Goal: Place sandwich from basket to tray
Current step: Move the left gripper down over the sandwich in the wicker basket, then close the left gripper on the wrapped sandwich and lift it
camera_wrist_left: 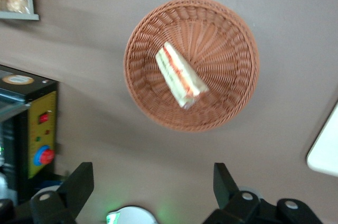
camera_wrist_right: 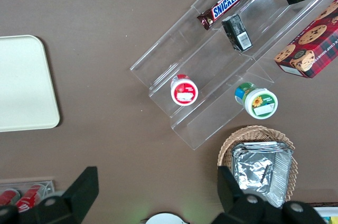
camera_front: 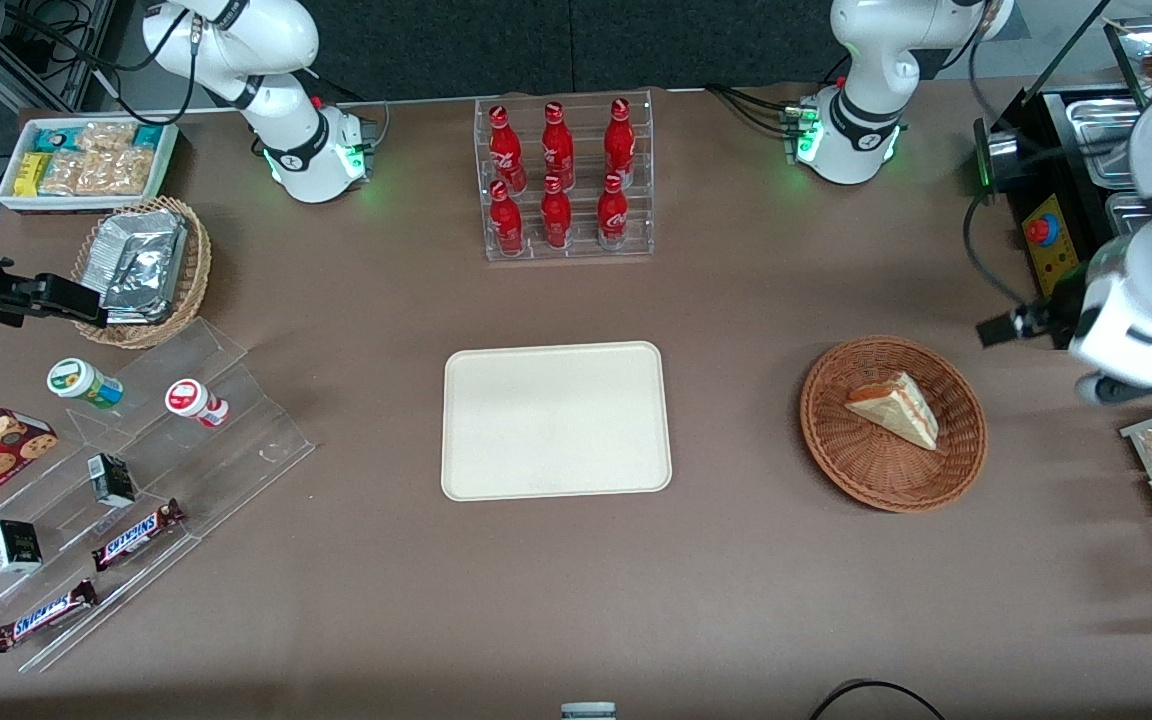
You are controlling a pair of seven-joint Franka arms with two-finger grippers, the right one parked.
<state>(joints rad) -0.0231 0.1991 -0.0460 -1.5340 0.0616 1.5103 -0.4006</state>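
1. Brown tabletop [camera_front: 736, 560] fills every view and carries everything else.
2. One cream tray [camera_front: 556, 420] lies flat mid-table, bare, well apart from the gripper and toward the parked arm's end from it.
3. One reddish-brown basket [camera_front: 866, 475] sits between the tray and the gripper, on the table below the gripper's height.
4. One clear rack [camera_front: 566, 180] holds six red bottles [camera_front: 556, 210] in two rows of three, farther from the front camera than the tray.
5. One gripper [camera_wrist_left: 153, 184] hangs high above the table toward the working arm's end, near the basket but not over it; its two fingers [camera_wrist_left: 79, 182] stand wide apart, released, holding nothing.
6. One sandwich [camera_front: 894, 408] lies inside the basket, a pale wedge with its red filling edge showing, below the gripper and untouched by it.
7. Front view alone shows the whole bottle rack and the whole tray; the left wrist view alone shows the spread fingers, and only a corner of the tray [camera_wrist_left: 325, 147]; the right wrist view shows one edge of the tray [camera_wrist_right: 24, 81] and no basket with a sandwich.
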